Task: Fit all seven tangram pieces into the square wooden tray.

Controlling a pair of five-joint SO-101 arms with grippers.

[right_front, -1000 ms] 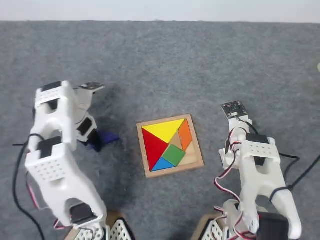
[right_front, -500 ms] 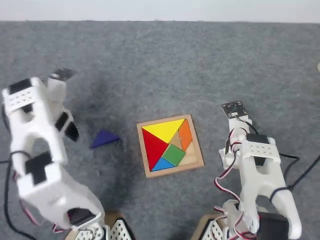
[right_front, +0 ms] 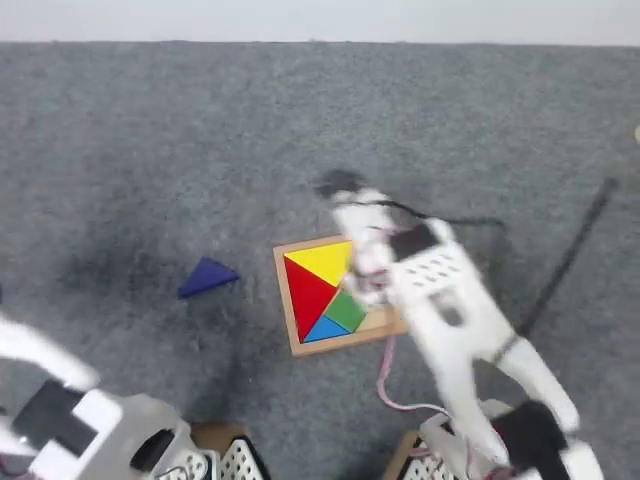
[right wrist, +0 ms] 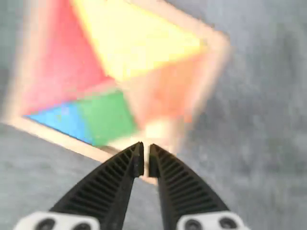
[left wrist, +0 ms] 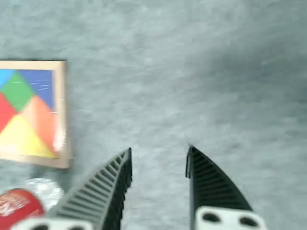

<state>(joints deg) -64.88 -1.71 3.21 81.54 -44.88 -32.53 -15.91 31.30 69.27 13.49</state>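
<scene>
beside the tray (right_front: 285, 300), blue triangle (right_front: 208, 278), tip toward far side

We log the left gripper (left wrist: 159, 150), fingers (left wrist: 112, 184) parted over grey tabletop (left wrist: 201, 72), nothing between them. The square wooden tray (left wrist: 62, 115) lies nearby, holding a yellow triangle (left wrist: 21, 139), an orange piece (left wrist: 41, 120) and a green square (left wrist: 18, 91). A red-and-silver object (left wrist: 17, 203) sits just beside the tray.

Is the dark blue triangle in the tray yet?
No, the triangle lies outside the tray, apart from its left edge in the high view.
</scene>
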